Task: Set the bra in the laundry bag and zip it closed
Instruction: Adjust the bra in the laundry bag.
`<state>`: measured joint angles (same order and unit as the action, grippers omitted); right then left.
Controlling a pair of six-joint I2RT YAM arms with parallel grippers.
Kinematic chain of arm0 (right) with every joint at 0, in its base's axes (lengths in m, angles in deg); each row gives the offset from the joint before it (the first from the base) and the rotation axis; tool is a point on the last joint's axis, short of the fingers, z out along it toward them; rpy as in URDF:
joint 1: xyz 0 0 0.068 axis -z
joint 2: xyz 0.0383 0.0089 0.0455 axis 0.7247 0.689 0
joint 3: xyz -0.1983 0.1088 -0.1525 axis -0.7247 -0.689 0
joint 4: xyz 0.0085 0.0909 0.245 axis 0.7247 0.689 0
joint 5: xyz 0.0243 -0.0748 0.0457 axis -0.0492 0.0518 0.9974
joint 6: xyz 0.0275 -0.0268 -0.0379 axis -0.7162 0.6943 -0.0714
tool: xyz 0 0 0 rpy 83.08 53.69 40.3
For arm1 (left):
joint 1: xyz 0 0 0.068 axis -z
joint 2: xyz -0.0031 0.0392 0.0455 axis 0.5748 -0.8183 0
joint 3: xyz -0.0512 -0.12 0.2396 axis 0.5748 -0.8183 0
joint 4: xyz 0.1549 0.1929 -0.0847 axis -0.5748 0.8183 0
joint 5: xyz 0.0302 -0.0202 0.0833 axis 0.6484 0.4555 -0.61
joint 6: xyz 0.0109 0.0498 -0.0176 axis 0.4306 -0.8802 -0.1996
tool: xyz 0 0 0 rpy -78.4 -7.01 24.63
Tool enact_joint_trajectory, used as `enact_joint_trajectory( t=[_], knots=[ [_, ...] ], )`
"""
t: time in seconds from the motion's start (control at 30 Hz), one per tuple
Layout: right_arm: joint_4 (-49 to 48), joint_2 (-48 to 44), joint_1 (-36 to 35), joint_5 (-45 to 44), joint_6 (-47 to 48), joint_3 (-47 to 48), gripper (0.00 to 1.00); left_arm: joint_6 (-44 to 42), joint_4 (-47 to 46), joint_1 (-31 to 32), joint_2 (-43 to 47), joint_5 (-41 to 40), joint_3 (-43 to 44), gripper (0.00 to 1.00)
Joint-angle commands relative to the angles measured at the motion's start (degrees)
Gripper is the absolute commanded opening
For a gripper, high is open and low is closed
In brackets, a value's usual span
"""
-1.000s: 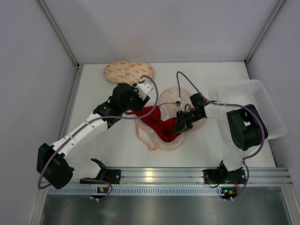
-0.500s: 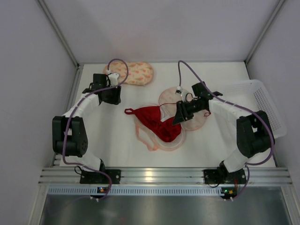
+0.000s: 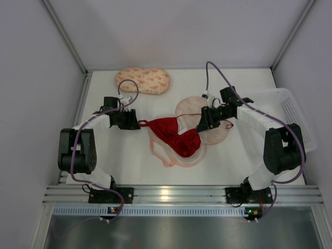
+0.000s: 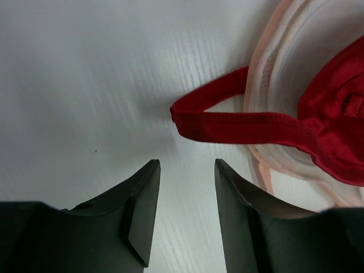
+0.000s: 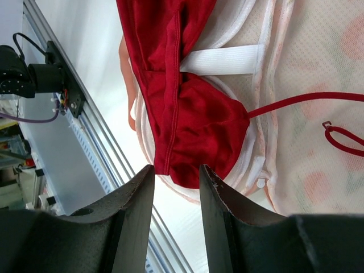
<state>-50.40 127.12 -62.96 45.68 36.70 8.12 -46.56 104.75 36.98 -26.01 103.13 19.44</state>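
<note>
The bra [image 3: 175, 136] lies across the open bag [image 3: 218, 137], a strap [image 3: 143, 123] spilling out at nine o'clock. We aim our left gripper [image 3: 137, 124], spread and empty, at it, likely for tucking. Our right gripper [image 3: 201, 126] hovers agape at three.

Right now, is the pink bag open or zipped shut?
Open: the laundry bag lies spread flat, pale inside up, with the bra across it and one strap end out on the table.

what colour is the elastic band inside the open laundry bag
White. The elastic band shows best in the right wrist view.
</note>
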Motion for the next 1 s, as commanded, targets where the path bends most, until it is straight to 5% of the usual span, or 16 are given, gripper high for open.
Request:
enact_joint_trajectory(
  t=[0.0, 0.17, 0.43, 0.57, 0.63, 0.67, 0.8, 0.97],
  knots=[
    [1.67, -3.06, 0.87, -0.19, 0.54, 3.18, 0.38, 4.86, -11.72, -0.04, -1.63, 1.90, -1.38, 0.49],
    [2.46, -3.06, 1.13, -0.72, 0.54, 3.44, 0.38, 9.08, -18.43, -0.04, -4.36, 2.60, -1.39, 0.47],
    [2.81, -3.06, 1.83, -1.16, 1.24, 3.71, 0.38, 5.67, -17.21, -0.92, -2.09, -3.91, -0.33, 0.07],
    [2.29, -3.33, 1.92, -0.55, 1.51, 3.00, 0.38, 2.76, -16.33, -0.92, 5.55, -3.91, -1.30, 0.00],
    [1.94, -3.06, 1.92, -0.11, 1.51, 2.65, 0.37, 2.40, -16.32, -0.92, 6.62, -2.16, -1.56, 0.03],
    [1.85, -3.06, 2.01, 0.07, 1.51, 2.56, 0.37, 2.49, -15.72, -0.92, 6.80, -1.98, -1.39, 0.16],
    [1.85, -3.33, 1.84, 0.16, 1.51, 2.39, 0.37, 3.80, -14.48, -0.75, 5.57, -1.97, -3.49, 0.30],
    [2.55, -3.15, 2.10, 0.16, 1.68, 2.56, 0.37, 6.00, -15.00, -0.75, 2.15, -2.15, -5.25, 0.31]
  ],
)
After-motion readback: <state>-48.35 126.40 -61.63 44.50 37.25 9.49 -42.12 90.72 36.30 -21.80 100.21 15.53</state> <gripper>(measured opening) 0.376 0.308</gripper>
